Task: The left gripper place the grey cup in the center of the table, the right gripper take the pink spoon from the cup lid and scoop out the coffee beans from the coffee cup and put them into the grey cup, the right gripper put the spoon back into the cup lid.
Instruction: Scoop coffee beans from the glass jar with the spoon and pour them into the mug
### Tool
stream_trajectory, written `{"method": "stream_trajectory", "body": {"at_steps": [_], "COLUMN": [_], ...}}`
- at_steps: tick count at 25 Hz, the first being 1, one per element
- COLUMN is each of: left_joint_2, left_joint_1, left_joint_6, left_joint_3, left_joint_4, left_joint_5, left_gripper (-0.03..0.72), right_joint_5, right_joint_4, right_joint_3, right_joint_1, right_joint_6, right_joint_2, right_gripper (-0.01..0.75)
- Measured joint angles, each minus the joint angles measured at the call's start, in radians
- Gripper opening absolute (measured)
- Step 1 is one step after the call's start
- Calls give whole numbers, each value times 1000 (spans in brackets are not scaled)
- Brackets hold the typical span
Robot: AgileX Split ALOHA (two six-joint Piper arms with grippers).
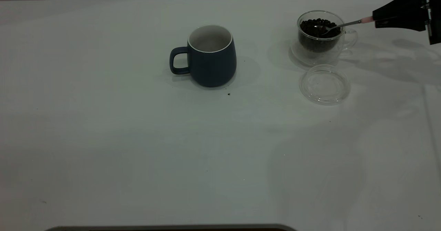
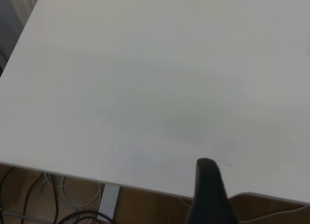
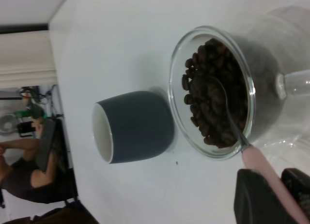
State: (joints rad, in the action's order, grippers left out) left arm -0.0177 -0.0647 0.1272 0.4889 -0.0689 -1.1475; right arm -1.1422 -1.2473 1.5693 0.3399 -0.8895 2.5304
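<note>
- Overhead, the right gripper (image 1: 379, 20) reaches in from the table's far right edge, clamped on the pink spoon (image 1: 346, 23) handle; its bowl rests among beans in the coffee cup (image 1: 320, 34).
- Just in front lies the cup lid (image 1: 324, 84).
- Near the table centre stands the grey cup (image 1: 210, 57), upright.
- Only one finger of the left gripper (image 2: 209, 195) shows, above the table (image 2: 145, 88) edge; it is open.

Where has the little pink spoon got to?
In the exterior view the pink spoon is at far right, held by the right pincer, its bowl resting among the beans in the glass coffee cup.
</note>
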Motion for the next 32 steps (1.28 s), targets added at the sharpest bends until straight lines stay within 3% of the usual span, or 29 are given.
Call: {"method": "stream_trajectory", "body": {"at_steps": [32], "left_joint_2": [0], "left_joint_1": [0], "left_joint_6": [-2], "left_joint_3": [0], "left_joint_4": [0], "left_joint_5": [0], "left_gripper": [567], "right_joint_5": [-17], "right_joint_4": [-20], "right_joint_3": [0], "right_joint_1": [30], "right_joint_6": [79], "right_joint_2": [-28], "right_gripper": [100]}}
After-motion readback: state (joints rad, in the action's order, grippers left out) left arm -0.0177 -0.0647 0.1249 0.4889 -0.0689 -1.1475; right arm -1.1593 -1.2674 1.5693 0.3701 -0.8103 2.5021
